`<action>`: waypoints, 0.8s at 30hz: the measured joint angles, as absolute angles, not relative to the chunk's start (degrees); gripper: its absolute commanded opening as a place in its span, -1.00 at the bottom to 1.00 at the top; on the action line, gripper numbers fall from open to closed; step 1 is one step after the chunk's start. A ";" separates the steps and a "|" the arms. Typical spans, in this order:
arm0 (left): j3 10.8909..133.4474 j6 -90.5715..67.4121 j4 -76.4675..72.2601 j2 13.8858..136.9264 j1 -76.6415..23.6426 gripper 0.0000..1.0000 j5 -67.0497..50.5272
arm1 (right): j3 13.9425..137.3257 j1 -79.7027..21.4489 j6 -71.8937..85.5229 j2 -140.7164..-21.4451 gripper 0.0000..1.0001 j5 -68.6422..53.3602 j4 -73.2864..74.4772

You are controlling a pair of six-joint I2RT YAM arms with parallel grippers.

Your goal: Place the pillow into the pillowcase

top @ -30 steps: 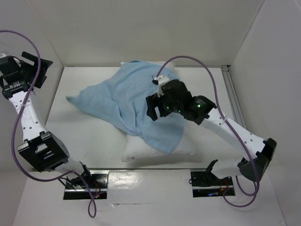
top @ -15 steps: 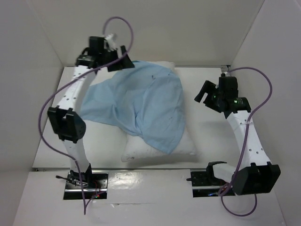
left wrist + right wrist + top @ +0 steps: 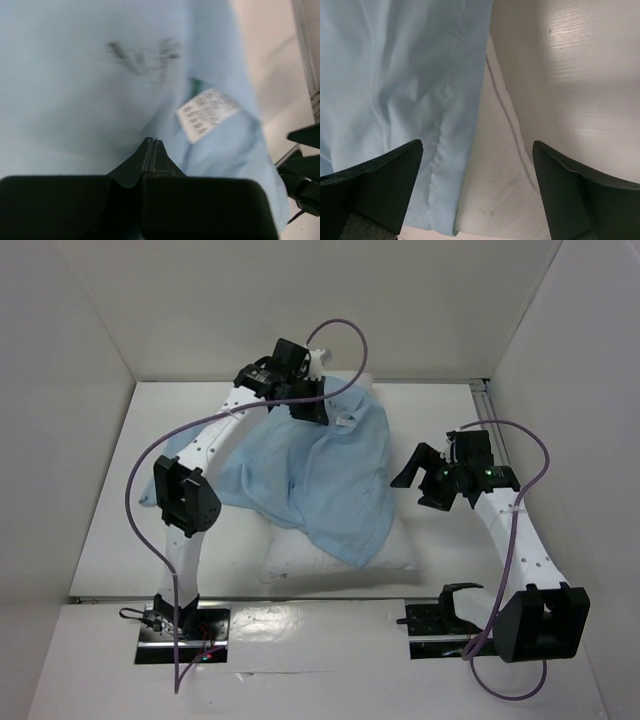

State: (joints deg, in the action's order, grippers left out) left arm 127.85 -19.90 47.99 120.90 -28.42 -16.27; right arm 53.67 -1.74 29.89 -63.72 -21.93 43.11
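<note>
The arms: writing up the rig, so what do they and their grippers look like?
Left arm and right arm: white links dotted with small holes, bulky black joints. Left gripper and right gripper: black. A purple cable loops along each arm; a green light glows on the right.

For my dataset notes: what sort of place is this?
Probably a robotics lab test cell: a white table boxed in by plain white walls, with a left arm and right arm bolted at its near edge.

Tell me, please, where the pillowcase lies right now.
In the top view, the pillowcase is draped over the pillow mid-table, its far end beneath the left gripper.
</note>
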 measured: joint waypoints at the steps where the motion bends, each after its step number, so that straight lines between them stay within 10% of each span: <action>1: 127.87 -20.01 48.40 121.03 -27.29 -1.00 -16.32 | 53.67 -1.74 29.52 -63.72 1.00 -22.20 43.16; 16: 112.20 -27.44 41.21 99.72 -0.34 -1.00 -21.06 | 53.17 -12.53 26.09 -66.87 1.00 -25.63 41.56; 19: 112.01 -26.39 39.97 97.58 -1.63 0.32 -24.16 | 53.10 -12.78 26.13 -66.65 1.00 -24.80 41.47; 24: 112.77 -24.16 42.22 101.54 -5.67 0.73 -28.64 | 53.43 -12.78 26.13 -66.08 1.00 -22.52 41.82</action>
